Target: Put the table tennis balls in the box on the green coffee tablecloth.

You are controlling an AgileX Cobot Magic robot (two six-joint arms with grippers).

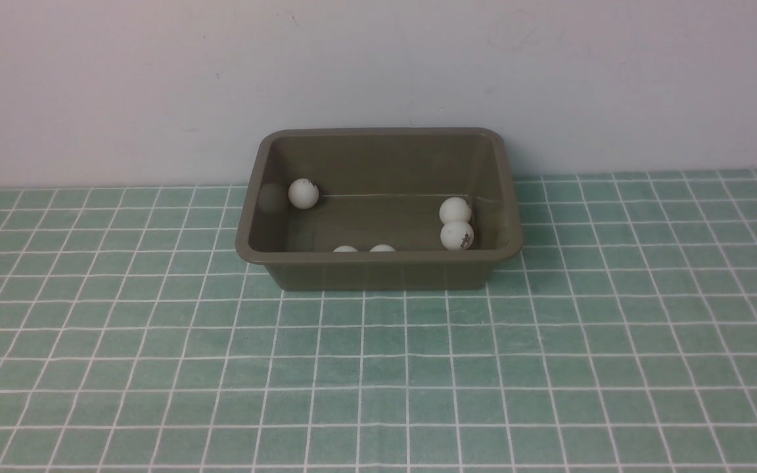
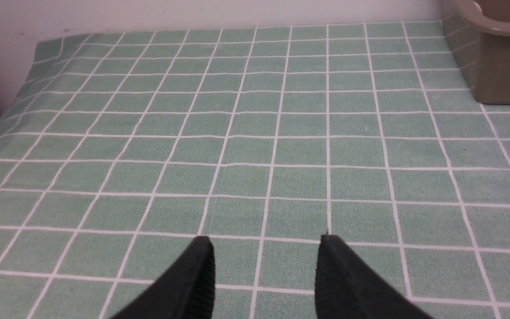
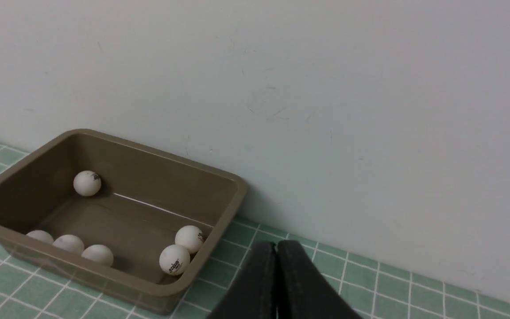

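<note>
The olive-brown box point(image 1: 378, 257) stands at the back of the green coffee tablecloth point(image 1: 378, 374), against the wall. Several white table tennis balls lie inside it: one point(image 1: 303, 192) at its far left, two point(image 1: 455, 210) point(image 1: 457, 235) touching at its right, others point(image 1: 345, 249) along the near wall. The right wrist view shows the same box point(image 3: 157, 153) with its balls point(image 3: 174, 259); my right gripper point(image 3: 276, 244) is shut and empty, beside the box's right end. My left gripper point(image 2: 264, 239) hangs open over bare cloth point(image 2: 255, 133), the box's corner point(image 2: 494, 66) far off. Neither gripper shows in the front view.
A pale wall point(image 1: 378, 66) rises directly behind the box. The cloth's left edge point(image 2: 29, 84) drops off near the wall in the left wrist view.
</note>
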